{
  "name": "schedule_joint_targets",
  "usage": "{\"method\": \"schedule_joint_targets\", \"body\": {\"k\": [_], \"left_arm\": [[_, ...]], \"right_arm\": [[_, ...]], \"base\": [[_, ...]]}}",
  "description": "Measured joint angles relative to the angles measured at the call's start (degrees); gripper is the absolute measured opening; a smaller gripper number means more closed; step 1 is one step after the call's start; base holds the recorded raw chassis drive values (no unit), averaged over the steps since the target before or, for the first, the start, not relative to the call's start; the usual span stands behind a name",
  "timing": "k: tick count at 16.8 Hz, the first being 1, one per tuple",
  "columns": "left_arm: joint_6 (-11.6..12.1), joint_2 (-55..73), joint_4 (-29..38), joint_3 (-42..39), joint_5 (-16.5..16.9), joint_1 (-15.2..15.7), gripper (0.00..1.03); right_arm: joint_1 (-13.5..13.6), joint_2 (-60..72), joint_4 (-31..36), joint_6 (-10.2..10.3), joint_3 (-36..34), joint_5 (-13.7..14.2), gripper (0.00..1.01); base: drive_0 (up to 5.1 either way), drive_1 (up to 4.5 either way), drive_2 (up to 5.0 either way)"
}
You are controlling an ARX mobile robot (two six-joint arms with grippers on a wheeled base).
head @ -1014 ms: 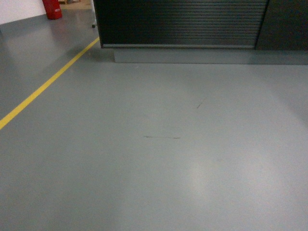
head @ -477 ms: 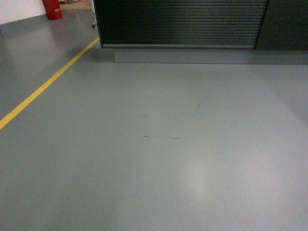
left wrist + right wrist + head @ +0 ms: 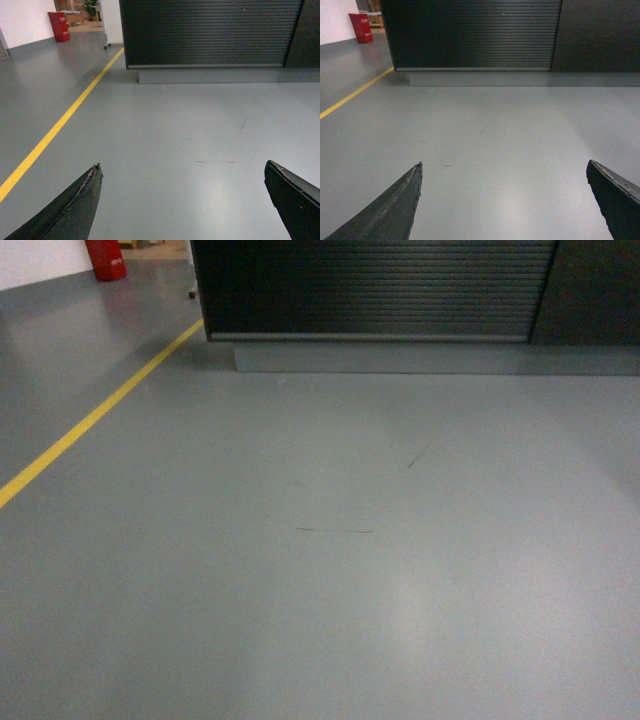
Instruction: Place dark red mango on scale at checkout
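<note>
grey floor, yellow line, red bin

Checkout ahead (line left)

no readable text (red bin's label blurred).

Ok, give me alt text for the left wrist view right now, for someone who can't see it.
The open left gripper holds nothing, its two dark fingertips framing bare grey floor. Ahead stands the checkout, a dark counter with a ribbed front on a grey plinth. A yellow line runs along the floor on the left toward a red bin; no mango or scale is visible.
</note>
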Motion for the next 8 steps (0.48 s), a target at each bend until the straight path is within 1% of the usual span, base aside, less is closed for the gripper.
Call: {"method": "schedule_joint_targets", "body": {"k": [8], "left_arm": [[0.0, 0.0, 0.0, 0.0, 0.0, 0.0, 0.98]], "right_arm": [[0.0, 0.0, 0.0, 0.0, 0.0, 0.0, 0.98]], "base": [[0.0, 0.0, 0.0]]}}
